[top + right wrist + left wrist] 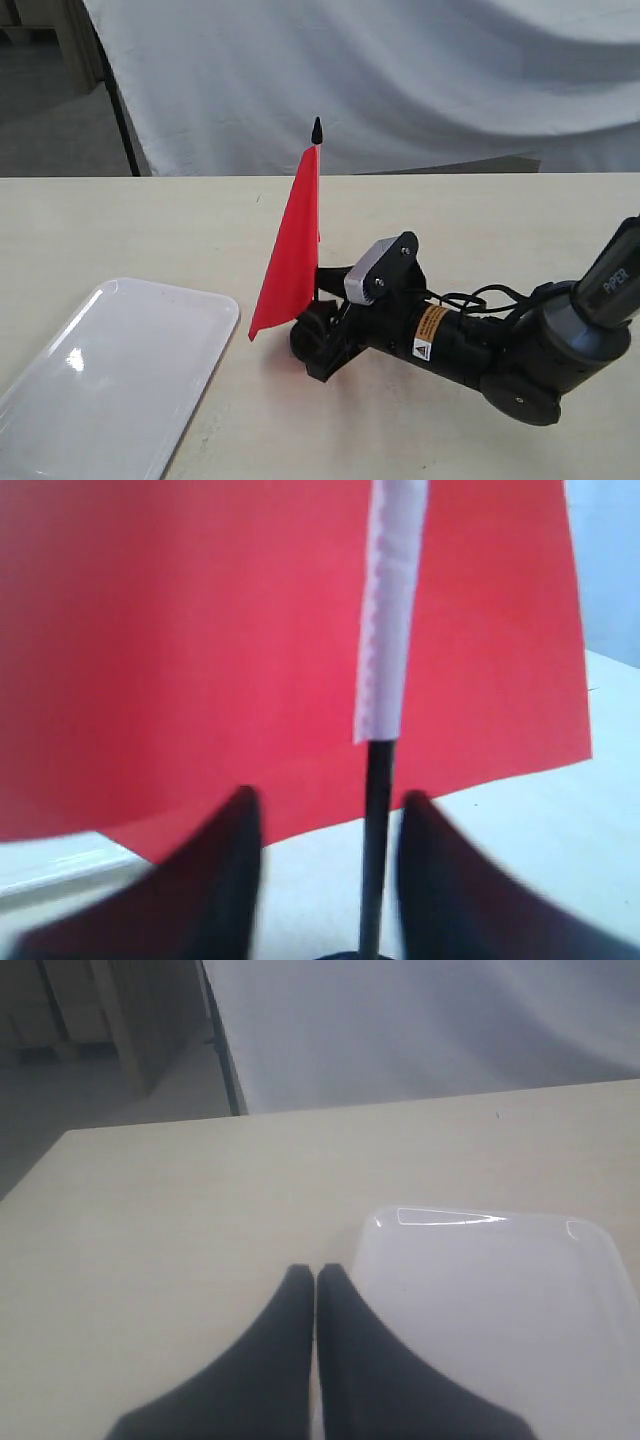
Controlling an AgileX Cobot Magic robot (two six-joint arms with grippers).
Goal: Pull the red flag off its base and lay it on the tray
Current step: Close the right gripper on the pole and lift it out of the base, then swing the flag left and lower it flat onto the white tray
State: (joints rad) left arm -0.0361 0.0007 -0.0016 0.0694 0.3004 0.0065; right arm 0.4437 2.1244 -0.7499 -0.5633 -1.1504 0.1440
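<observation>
The red flag [290,260] stands upright near the middle of the table, its cloth hanging left of the thin black stick [317,135]. My right gripper [316,338] is held above the table at the foot of the flag and hides most of the base. In the right wrist view that gripper [330,798] is open, with the stick [377,830] between its fingers, nearer one finger and untouched; the red cloth [200,630] fills the picture behind. The white tray [100,380] lies at the front left. My left gripper [315,1272] is shut on nothing, just beside the tray [480,1300].
A white cloth backdrop [400,80] hangs behind the table's far edge. The right arm [520,350] stretches above the tabletop from the right. Bare tabletop [500,230] lies between the flag and the far edge.
</observation>
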